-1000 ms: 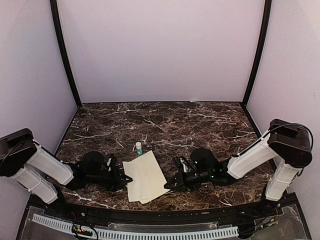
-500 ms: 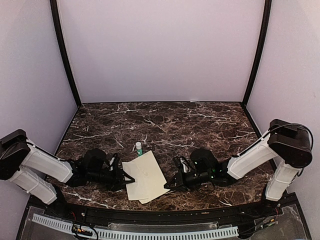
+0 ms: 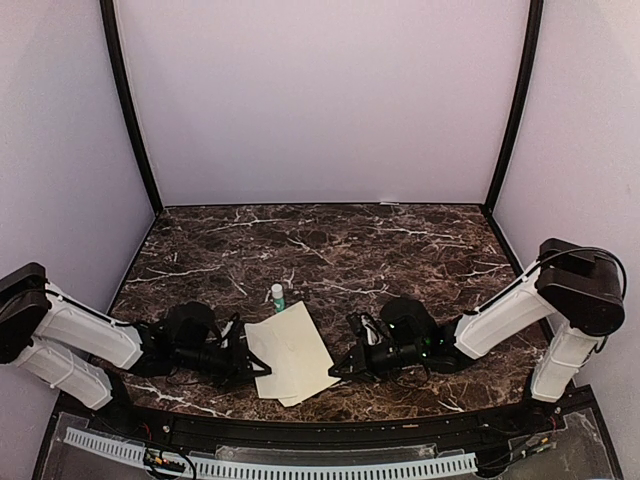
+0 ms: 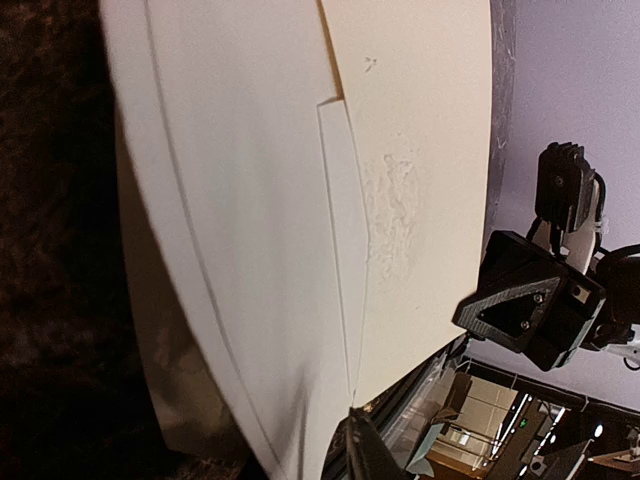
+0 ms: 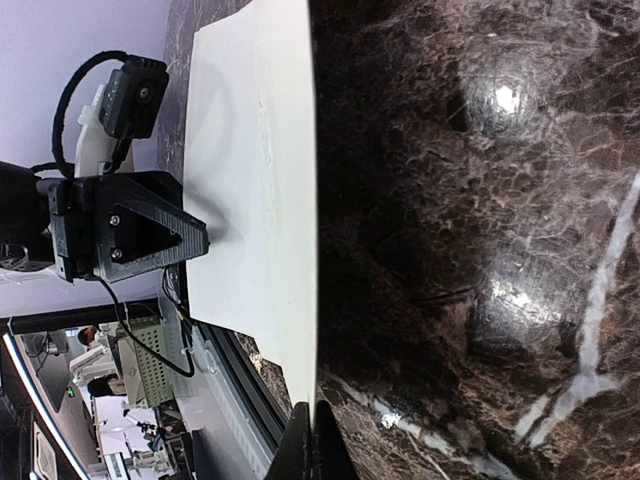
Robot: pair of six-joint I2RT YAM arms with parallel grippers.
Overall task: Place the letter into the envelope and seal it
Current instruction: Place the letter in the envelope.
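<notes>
1. The envelope (image 3: 293, 350) lies flat on the dark marble table (image 3: 400, 240), directly between my two claws. It is pale cream, plain side up.
2. Its long axis runs from the near edge of the table toward the far wall, with the near end leaning slightly to my right. Each long edge therefore faces one of my claws.
3. My left claw (image 3: 262, 367) sits at the left long edge, close to the near corner, with its tip over the paper. My left wrist camera shows only one dark fingertip (image 4: 362, 452), so I cannot tell whether these jaws are apart or together.
4. My right claw (image 3: 337, 371) rests at the near right corner, touching or just beside the edge. Its fingers are pressed together, and I cannot tell whether any paper is pinched between them.
5. Neither arm is clearly nearer, as both are at the envelope's edges.
6. In my left wrist view, a duller tan strip (image 4: 165, 370) shows past the whiter letter's edge. I take it for part of the envelope.
7. A small white glue bottle (image 3: 277, 296) with a teal band stands just beyond the envelope's far end.
8. I can read no writing or brand anywhere. The papers show only fold seams and a wrinkled patch, and the bottle's label is too small to read.
</notes>
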